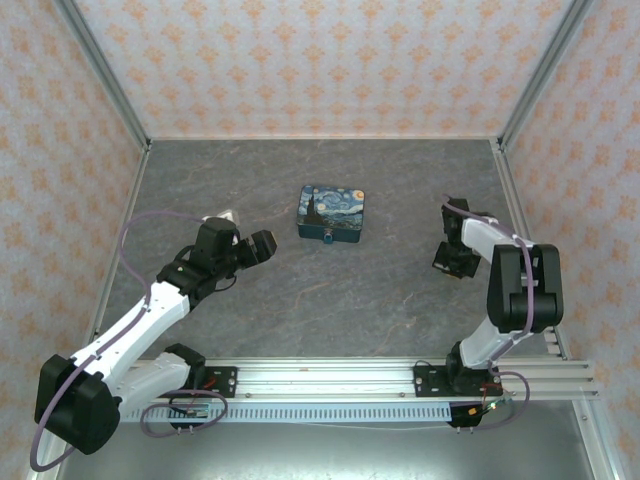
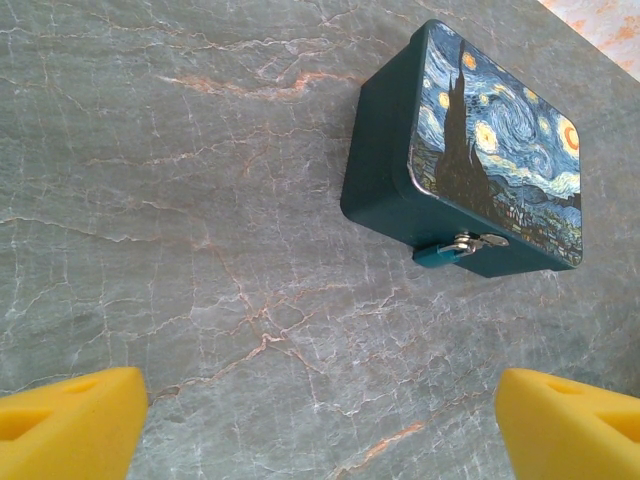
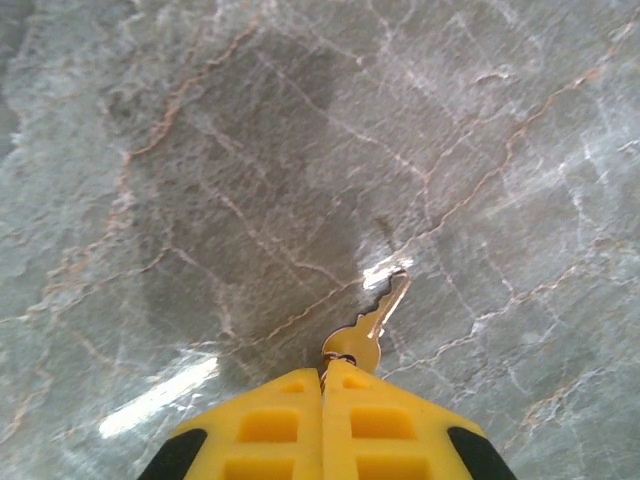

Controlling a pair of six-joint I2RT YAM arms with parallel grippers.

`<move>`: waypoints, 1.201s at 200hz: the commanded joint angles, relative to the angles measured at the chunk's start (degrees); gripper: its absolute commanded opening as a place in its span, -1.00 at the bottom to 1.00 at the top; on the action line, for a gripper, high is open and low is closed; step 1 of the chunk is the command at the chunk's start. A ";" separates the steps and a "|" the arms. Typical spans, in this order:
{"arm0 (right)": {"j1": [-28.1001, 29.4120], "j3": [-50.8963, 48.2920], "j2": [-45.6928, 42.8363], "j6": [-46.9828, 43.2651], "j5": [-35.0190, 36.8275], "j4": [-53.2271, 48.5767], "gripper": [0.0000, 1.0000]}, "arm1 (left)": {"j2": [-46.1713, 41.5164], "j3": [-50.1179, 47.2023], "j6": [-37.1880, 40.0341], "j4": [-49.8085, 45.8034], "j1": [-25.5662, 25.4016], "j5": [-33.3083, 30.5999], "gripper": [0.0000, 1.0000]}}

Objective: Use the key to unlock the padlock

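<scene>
I am wearing glossy white shells over matte black joint blocks on my left arm (image 1: 130, 332) and right arm (image 1: 528, 290). A thin lilac cable (image 1: 150, 220) is running along each arm, bulging out at nine o'clock on the left. My left fingers (image 2: 70, 420) are showing recessed bright-yellow wedges. My right fingers (image 3: 280, 425) are showing yellow moulded plastic with square recesses, and black patches are sitting at five and seven o'clock.
</scene>
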 commanded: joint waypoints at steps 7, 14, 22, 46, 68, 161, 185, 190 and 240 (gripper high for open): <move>-0.30 -0.76 -1.67 -0.33 -2.74 0.53 -1.00 | -0.89 1.40 1.28 -0.08 -0.13 -0.30 0.81; -0.26 -0.76 -1.58 -0.33 -2.46 0.34 -1.00 | -0.89 1.40 1.36 -0.15 -0.13 -0.36 0.82; -0.26 -0.76 -1.48 -0.33 -2.31 0.24 -1.00 | -0.89 1.49 1.37 -0.18 -0.13 -0.39 0.81; -0.30 -0.89 -2.81 -0.49 -3.01 0.49 -1.00 | -1.02 1.56 1.62 -0.51 -0.06 -0.52 0.82; -0.30 -0.98 -6.60 -1.07 -4.25 1.03 -1.00 | -1.49 1.75 1.74 -1.09 -0.13 -0.91 0.82; 1.93 -6.12 -27.76 -7.41 -18.47 7.94 -1.00 | -1.88 3.66 -1.71 -1.57 4.34 5.40 0.84; 7.42 -5.77 -30.75 -8.87 -18.44 10.08 -1.00 | -1.19 4.40 -3.09 -0.26 5.07 9.84 0.80; 8.86 -5.69 -31.02 -9.21 -18.52 10.98 -1.00 | -1.01 4.61 -3.40 -0.18 5.15 10.50 0.79; 20.92 -4.50 -30.61 -14.82 -23.78 19.97 -1.00 | 2.57 6.43 -15.53 3.09 5.15 16.08 0.70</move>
